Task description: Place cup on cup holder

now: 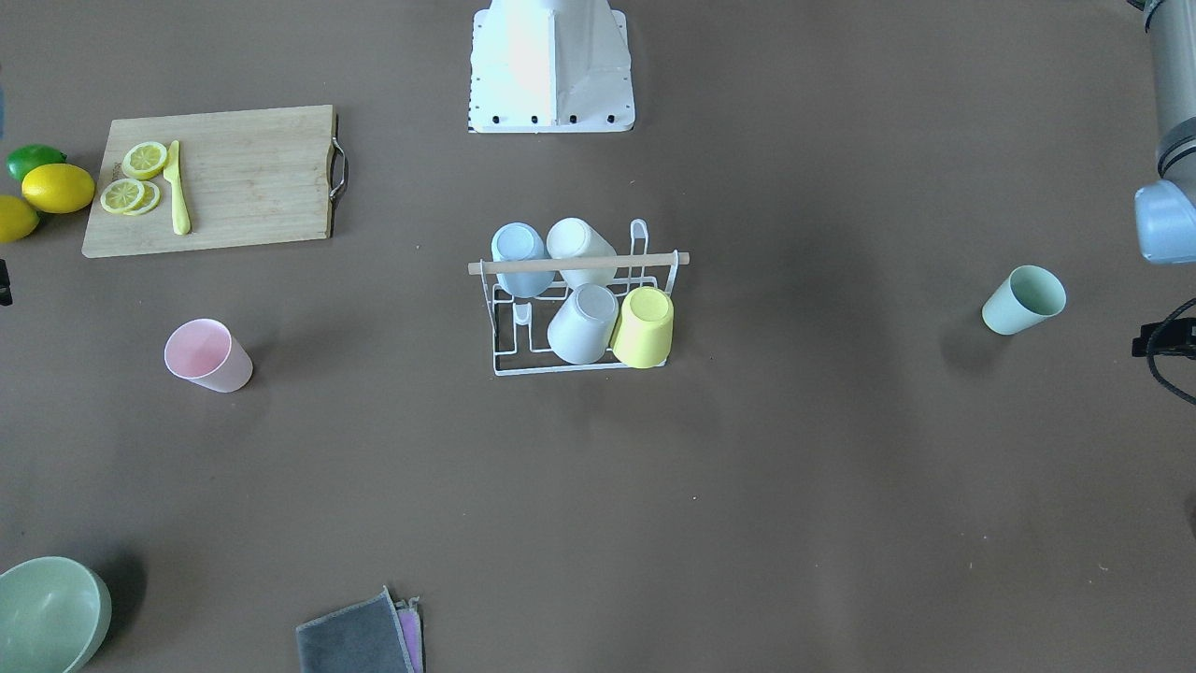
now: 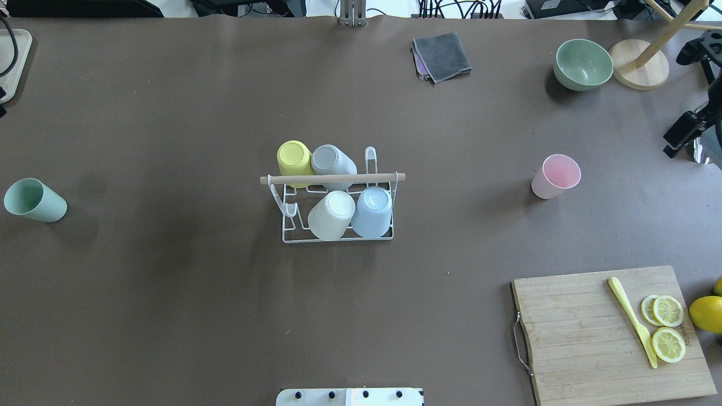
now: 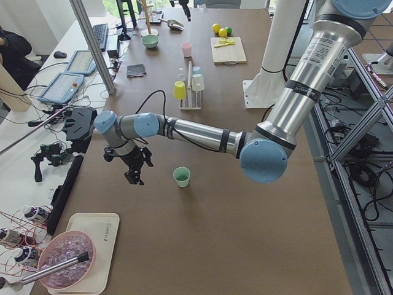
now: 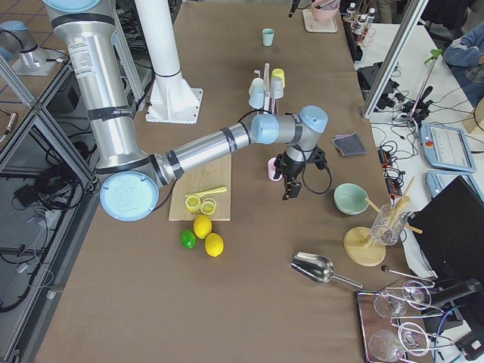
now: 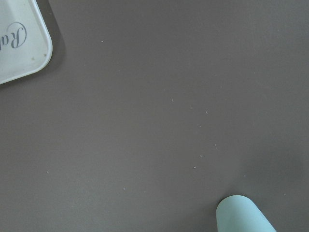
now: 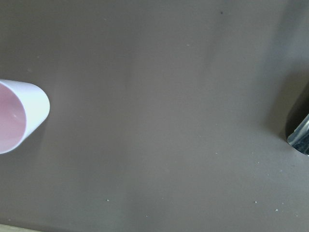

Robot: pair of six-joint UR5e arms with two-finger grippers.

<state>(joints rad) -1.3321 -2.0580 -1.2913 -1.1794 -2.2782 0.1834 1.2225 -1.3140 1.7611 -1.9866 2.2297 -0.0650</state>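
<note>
The white wire cup holder (image 1: 579, 264) with a wooden rod stands mid-table, also in the overhead view (image 2: 333, 179). It holds yellow, grey, white and blue cups upside down. A green cup (image 2: 34, 200) stands upright at the table's left and shows in the left wrist view (image 5: 244, 215). A pink cup (image 2: 555, 176) stands upright on the right and shows in the right wrist view (image 6: 17, 121). My left gripper (image 3: 136, 172) hangs beside the green cup. My right gripper (image 4: 291, 181) hangs beside the pink cup. No fingers show clearly, so I cannot tell either state.
A cutting board (image 2: 609, 332) with lemon slices and a yellow knife (image 2: 632, 321) lies at the near right, lemons beside it. A green bowl (image 2: 582, 64), a wooden stand (image 2: 640, 70) and a grey cloth (image 2: 443, 55) sit at the far side. A white tray (image 5: 21, 41) lies left.
</note>
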